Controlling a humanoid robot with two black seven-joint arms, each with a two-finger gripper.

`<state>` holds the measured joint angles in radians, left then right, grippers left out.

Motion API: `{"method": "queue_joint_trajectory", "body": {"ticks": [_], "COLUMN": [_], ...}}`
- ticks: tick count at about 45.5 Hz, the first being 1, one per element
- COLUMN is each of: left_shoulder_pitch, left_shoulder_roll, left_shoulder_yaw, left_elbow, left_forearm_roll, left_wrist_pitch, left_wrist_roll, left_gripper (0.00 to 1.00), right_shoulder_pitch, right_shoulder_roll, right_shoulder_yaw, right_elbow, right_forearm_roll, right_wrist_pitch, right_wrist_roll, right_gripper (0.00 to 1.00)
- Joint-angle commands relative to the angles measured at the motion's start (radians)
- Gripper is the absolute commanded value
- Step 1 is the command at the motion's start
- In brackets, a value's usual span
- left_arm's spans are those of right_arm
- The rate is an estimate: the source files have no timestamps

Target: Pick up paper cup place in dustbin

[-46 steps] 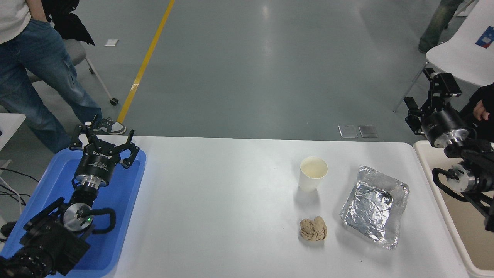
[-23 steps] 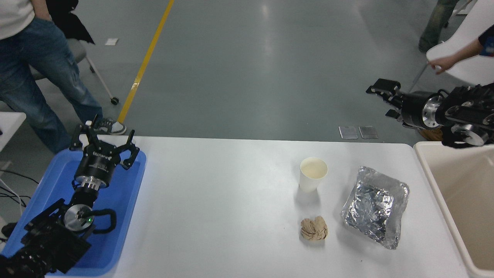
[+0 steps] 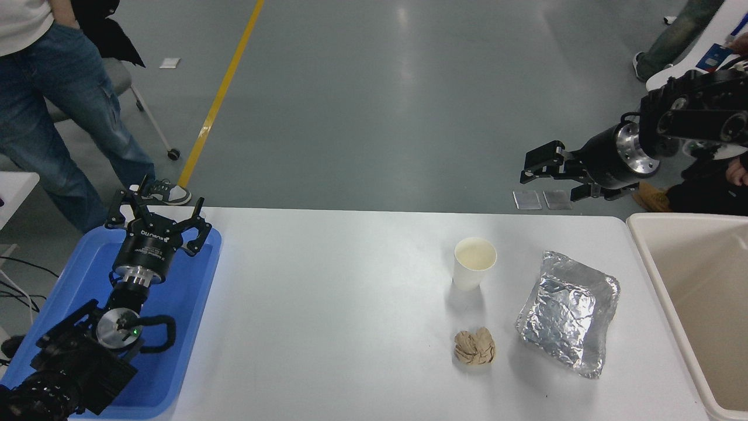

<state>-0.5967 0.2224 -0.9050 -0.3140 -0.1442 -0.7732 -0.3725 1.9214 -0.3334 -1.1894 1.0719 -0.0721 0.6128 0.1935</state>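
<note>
The white paper cup (image 3: 474, 263) stands upright on the white table, right of centre, its cream inside showing. The beige dustbin (image 3: 640, 240) stands at the table's right end, partly cut off by the picture edge. My right gripper (image 3: 549, 175) is open and empty. It hangs in the air beyond the table's far edge, up and to the right of the cup, pointing left. My left gripper (image 3: 156, 209) is open and parked over the blue tray (image 3: 181, 327) at the lower left.
A crumpled tan paper ball (image 3: 475, 347) lies in front of the cup. A crinkled silver foil tray (image 3: 568, 311) lies between the cup and the dustbin. A person in jeans (image 3: 52, 105) stands at the top left; another person is at the right edge.
My right arm has swung away from the dustbin and turned left; its gripper now points left beyond the table's far edge. The foil tray's shape has not changed. The cup has not moved.
</note>
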Motion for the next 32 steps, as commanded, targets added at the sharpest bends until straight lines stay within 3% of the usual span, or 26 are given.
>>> {"method": "queue_joint_trajectory", "body": {"ticks": [1,32], "left_shoulder_pitch": [0.000,0.000], "left_shoulder_roll": [0.000,0.000], "left_shoulder_yaw": [0.000,0.000], "left_elbow": [0.001,0.000], "left_forearm_roll": [0.000,0.000], "left_wrist_pitch": [0.000,0.000], "left_wrist_roll": [0.000,0.000], "left_gripper": [1.00,1.00], "right_shoulder_pitch": [0.085,-0.016], "right_shoulder_roll": [0.082,0.135], "right_shoulder_yaw": [-0.022,-0.015], "right_elbow": [0.066,0.004], "right_forearm_roll": [-0.005,0.006], "right_wrist_pitch": [0.107,0.044], "right_wrist_roll": [-0.003,-0.003], "right_gripper": [1.00,1.00]}}
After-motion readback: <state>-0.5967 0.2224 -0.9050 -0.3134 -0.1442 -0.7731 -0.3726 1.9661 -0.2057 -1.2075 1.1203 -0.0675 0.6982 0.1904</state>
